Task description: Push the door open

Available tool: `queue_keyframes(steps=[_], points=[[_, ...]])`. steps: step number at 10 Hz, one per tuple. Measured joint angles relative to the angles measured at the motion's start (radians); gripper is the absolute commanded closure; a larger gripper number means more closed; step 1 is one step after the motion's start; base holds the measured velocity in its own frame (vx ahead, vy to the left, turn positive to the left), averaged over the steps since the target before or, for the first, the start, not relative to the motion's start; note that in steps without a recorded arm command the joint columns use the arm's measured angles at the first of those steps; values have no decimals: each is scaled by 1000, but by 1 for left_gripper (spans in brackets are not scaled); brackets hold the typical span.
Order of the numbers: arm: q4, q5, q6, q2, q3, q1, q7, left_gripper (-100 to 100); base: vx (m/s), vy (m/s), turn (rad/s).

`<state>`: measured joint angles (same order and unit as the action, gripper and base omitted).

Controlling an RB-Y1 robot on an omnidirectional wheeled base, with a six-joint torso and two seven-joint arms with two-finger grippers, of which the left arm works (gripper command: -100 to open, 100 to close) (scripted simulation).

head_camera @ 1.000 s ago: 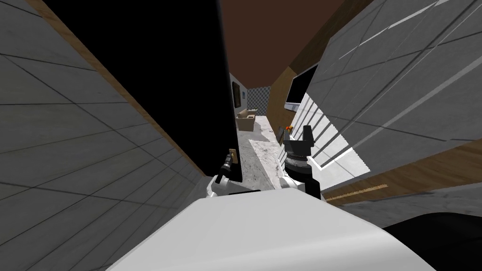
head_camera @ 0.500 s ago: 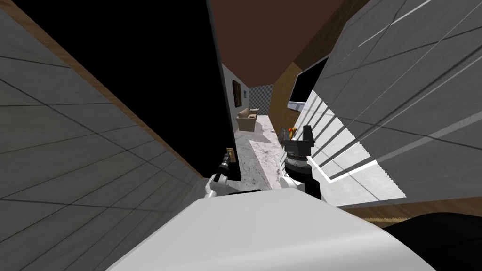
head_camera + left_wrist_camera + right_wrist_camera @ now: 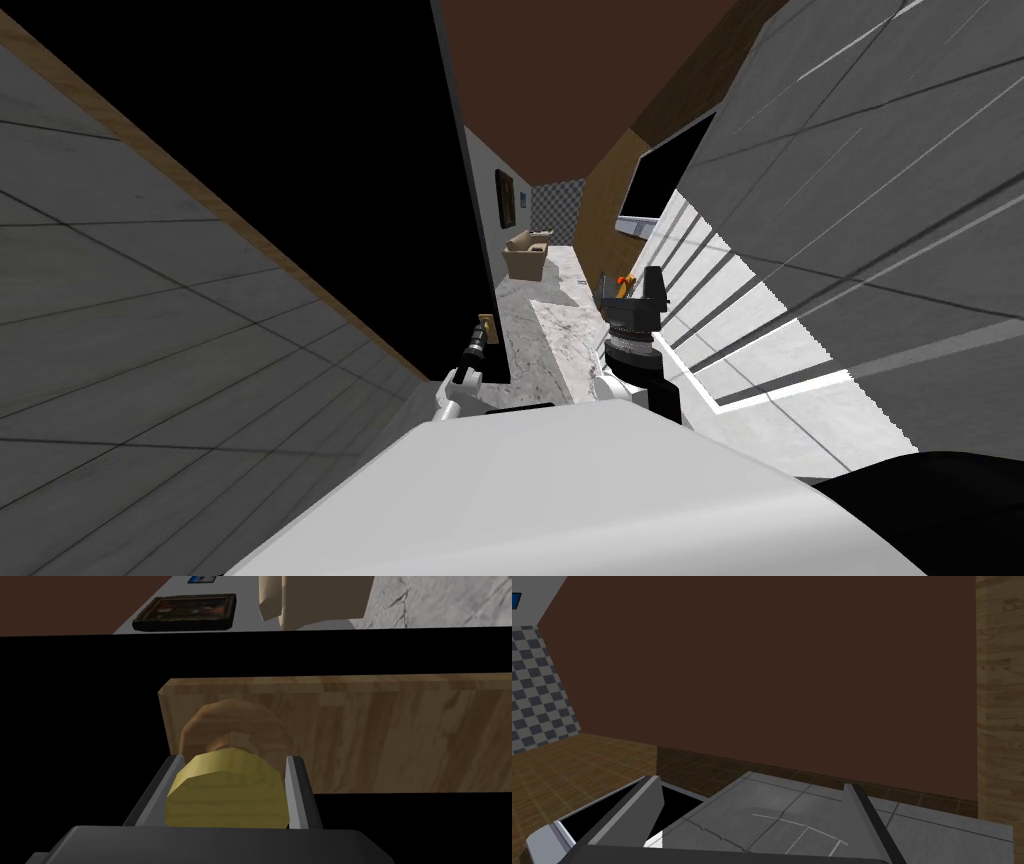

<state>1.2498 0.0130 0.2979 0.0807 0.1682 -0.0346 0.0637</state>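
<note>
The door (image 3: 350, 180) is a black slab standing ajar on my left, its free edge toward the room beyond. Its yellow round knob (image 3: 227, 796) sits on a wooden plate (image 3: 375, 731). My left gripper (image 3: 233, 760) is shut on the knob, both fingers (image 3: 299, 791) pressing its sides. In the head view the left gripper (image 3: 487, 328) sits low at the door's edge. My right gripper (image 3: 632, 285) is held up to the right of the gap, and its wrist view shows the right gripper (image 3: 752, 782) open with nothing between the fingers.
Grey tiled walls (image 3: 150, 300) stand close on both sides. Past the door a marbled floor (image 3: 550, 330) leads to a beige armchair (image 3: 525, 255). A framed picture (image 3: 505, 197) hangs on the left wall and a dark panel (image 3: 665, 180) on the right.
The door's free edge has swung further away to the left, widening the gap onto the room beyond. My head view has shifted a little. The left gripper stays shut on the knob.
</note>
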Motion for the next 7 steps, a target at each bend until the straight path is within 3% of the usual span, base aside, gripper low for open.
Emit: queue_keyframes(steps=[2, 3, 7], points=[[0, 4, 7, 6, -24, 8, -2, 100, 118, -130, 82], [-16, 3, 6, -4, -41, -6, -9, 100, 139, -141, 53], [-42, 8, 11, -10, -93, -29, -20, 100, 115, -107, 66]])
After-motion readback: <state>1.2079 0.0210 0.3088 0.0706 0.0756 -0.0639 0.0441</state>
